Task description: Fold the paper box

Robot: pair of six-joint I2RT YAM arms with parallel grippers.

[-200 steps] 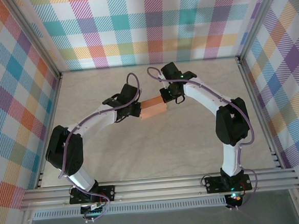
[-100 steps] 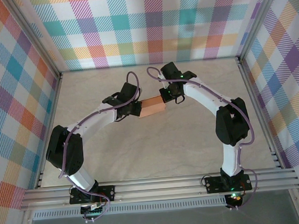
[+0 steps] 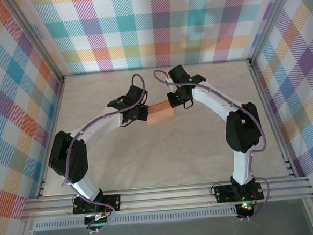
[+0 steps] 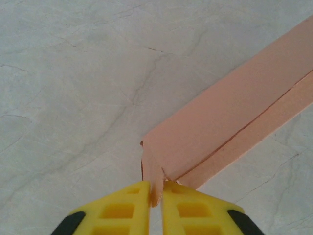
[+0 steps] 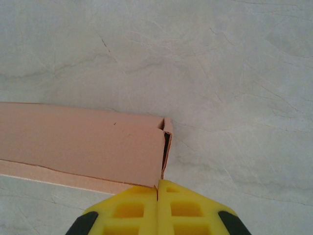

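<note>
Bright even light, faint soft shadows, all 3 pics sharp.

Left wrist: paper box [image 4: 230,122] cut off at right edge. Right wrist: cut off at left. From above, folds too small to tell.

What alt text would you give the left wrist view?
The left tool has its yellow fingers slightly open, closing on a small corner flap of a salmon-orange paper box. The folded box runs from the fingertips up to the picture's right edge, with a crease along its length. Behind it is a pale grey marbled table.
</note>
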